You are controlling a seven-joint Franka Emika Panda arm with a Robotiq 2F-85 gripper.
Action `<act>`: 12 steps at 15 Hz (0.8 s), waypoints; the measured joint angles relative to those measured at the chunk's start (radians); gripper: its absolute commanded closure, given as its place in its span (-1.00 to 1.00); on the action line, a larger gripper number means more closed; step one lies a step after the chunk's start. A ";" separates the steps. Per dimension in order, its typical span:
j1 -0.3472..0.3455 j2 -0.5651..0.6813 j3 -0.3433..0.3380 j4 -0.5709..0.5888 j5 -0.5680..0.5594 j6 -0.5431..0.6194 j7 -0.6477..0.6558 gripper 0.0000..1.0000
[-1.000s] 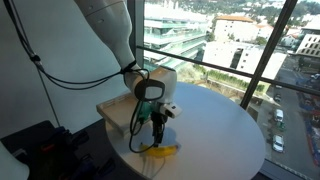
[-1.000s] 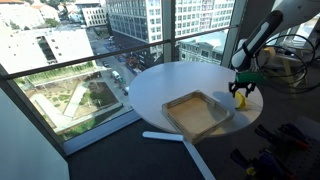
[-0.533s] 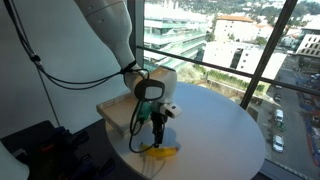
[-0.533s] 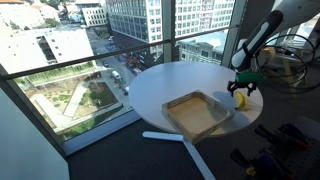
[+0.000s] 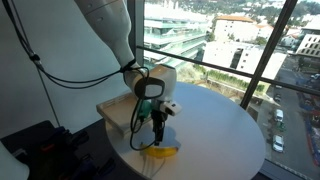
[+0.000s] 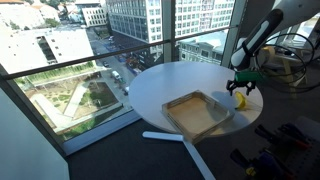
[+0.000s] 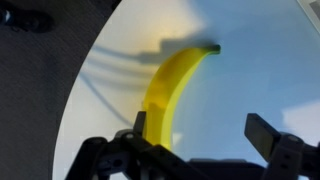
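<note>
A yellow banana [image 7: 172, 88] lies on the round white table [image 5: 225, 130] near its edge. It also shows in both exterior views [image 5: 163, 152] [image 6: 240, 99]. My gripper [image 7: 205, 130] is open and hangs just above the table. Its one finger is over the banana's lower end and the other is over bare table. In both exterior views the gripper [image 5: 157, 128] [image 6: 241, 88] points down right above the banana. It holds nothing.
A shallow wooden tray [image 6: 196, 111] sits on the table next to the banana, also in an exterior view [image 5: 117, 112]. The table edge runs close beside the banana [image 7: 85, 100]. Tall windows stand behind the table. Cables hang from the arm.
</note>
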 measured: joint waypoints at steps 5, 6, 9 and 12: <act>0.018 -0.026 0.000 0.000 0.000 -0.011 0.000 -1.00; 0.021 -0.031 0.000 0.000 0.000 -0.015 0.000 -1.00; 0.029 -0.050 0.000 -0.001 0.000 -0.031 0.000 -1.00; 0.036 -0.071 0.000 -0.001 0.000 -0.054 0.000 -1.00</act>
